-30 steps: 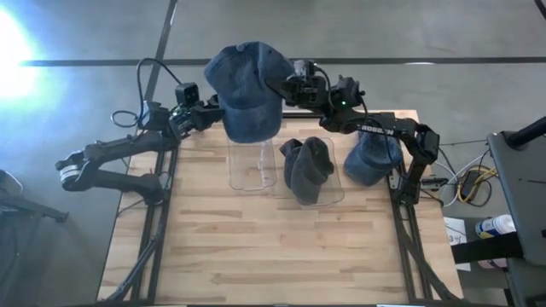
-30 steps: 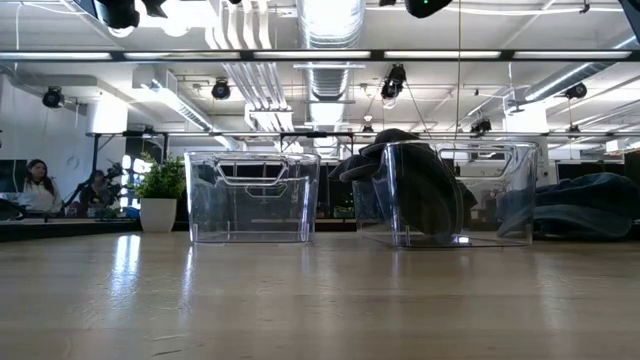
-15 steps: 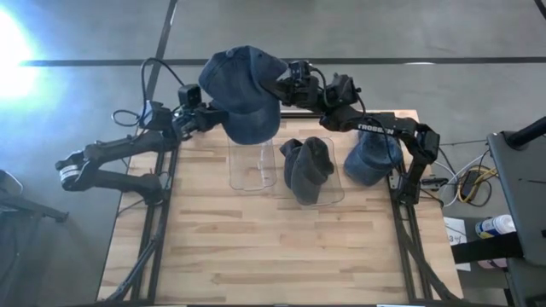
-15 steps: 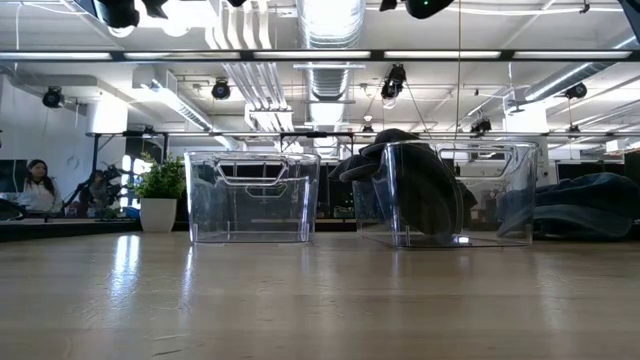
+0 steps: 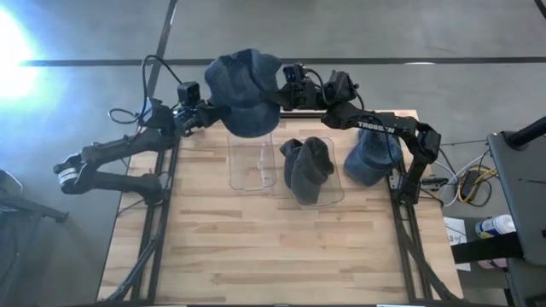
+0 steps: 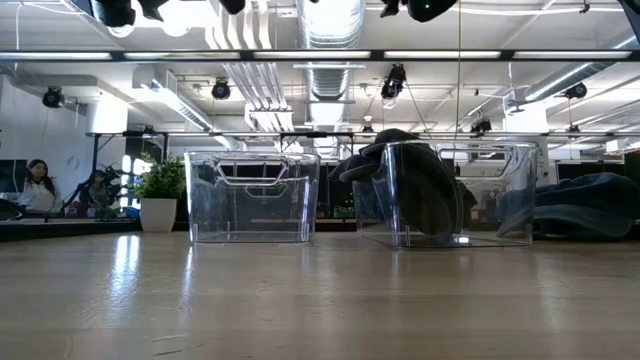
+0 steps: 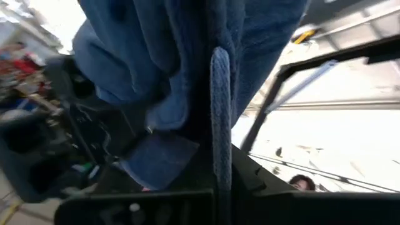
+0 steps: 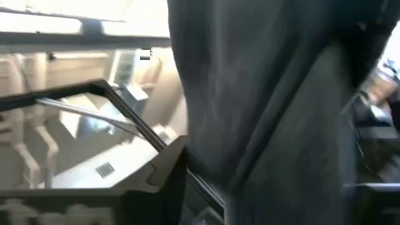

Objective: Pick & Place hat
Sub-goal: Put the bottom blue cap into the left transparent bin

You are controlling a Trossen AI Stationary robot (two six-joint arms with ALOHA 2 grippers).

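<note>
- Above the far edge of the desk (image 5: 256, 247): the blue hat (image 5: 245, 89) hangs in the air between my two arms, over the far end of the empty clear bin (image 5: 253, 164).
- My left gripper (image 5: 207, 111) sits at the hat's left side. The left wrist view shows blue fabric (image 7: 206, 69) folded over a finger (image 7: 220, 119), so it is pinching the hat.
- My right gripper (image 5: 283, 95) is at the hat's right side, fingers buried in the fabric. The right wrist view is filled with dark cloth (image 8: 269, 112) right at the lens; it is opening to let go of the hat, as far as I can read it.
- The hat is clear of the desk and both bins. It does not show in the low view.
- Second clear bin (image 5: 328, 192) sits just right of the empty one, with a dark hat (image 5: 309, 166) stuffed in it, brim hanging over the rim.
- Another blue hat (image 5: 371, 158) lies on the desk right of that bin, beside my right arm's base.
- Low view: both bins stand upright on the desk, empty bin (image 6: 250, 197) left, filled bin (image 6: 440, 195) right, blue hat (image 6: 590, 205) at the far right.
- People (image 6: 40, 185) sit in the room well behind the desk.
</note>
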